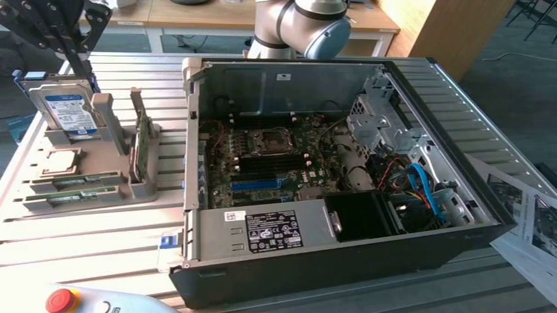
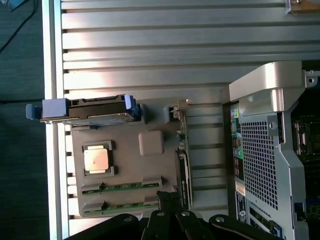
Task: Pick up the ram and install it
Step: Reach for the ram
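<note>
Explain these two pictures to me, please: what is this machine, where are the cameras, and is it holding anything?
The machine is a robot arm that ends in a gripper, a kind of claw. One picture comes from a camera standing off the arm, looking down on a slatted metal table. The other comes from a camera on the arm's wrist, looking past the claw.

On the table lies an open computer case. Beside it is a grey tray of parts: a hard drive, a processor chip, an upright green card and two ram sticks lying flat.

The gripper hangs above the tray with its fingers shut. It holds nothing: both sticks lie in the tray.
</note>
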You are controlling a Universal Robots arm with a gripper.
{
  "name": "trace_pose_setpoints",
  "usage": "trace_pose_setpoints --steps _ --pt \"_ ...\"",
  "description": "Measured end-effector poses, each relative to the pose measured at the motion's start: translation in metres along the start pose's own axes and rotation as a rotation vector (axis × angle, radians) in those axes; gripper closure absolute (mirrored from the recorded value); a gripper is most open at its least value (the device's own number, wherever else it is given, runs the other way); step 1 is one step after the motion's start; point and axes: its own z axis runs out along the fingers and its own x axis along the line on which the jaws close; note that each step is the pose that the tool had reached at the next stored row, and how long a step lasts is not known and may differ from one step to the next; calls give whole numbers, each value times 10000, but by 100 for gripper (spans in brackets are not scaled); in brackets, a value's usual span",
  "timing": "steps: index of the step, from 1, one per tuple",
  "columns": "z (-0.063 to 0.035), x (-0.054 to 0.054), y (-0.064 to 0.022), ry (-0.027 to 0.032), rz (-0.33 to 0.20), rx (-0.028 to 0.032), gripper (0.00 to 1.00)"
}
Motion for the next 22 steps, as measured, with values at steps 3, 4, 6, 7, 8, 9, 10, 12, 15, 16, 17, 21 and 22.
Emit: trace_pose_setpoints --steps 3,4,6,7,8,9,10,12,15,16,17,21,22 --pt "-2 50 -2 1 0 1 90" --pt "-2 66 -3 0 0 1 90" --pt "-2 96 -3 0 1 0 90" --pt "-3 112 -4 0 0 1 90" --pt "-3 129 -5 0 1 1 90" --pt "-4 145 -5 0 0 0 90" --pt "-4 162 -6 0 1 0 90" --pt "-5 193 -7 0 0 0 90" --pt "-6 239 -10 1 0 0 90" --pt "-6 254 -10 0 0 0 90" --pt "-7 269 -11 0 0 0 90" --pt "-8 331 -13 0 0 0 90" --pt "-9 346 -14 0 0 0 90"
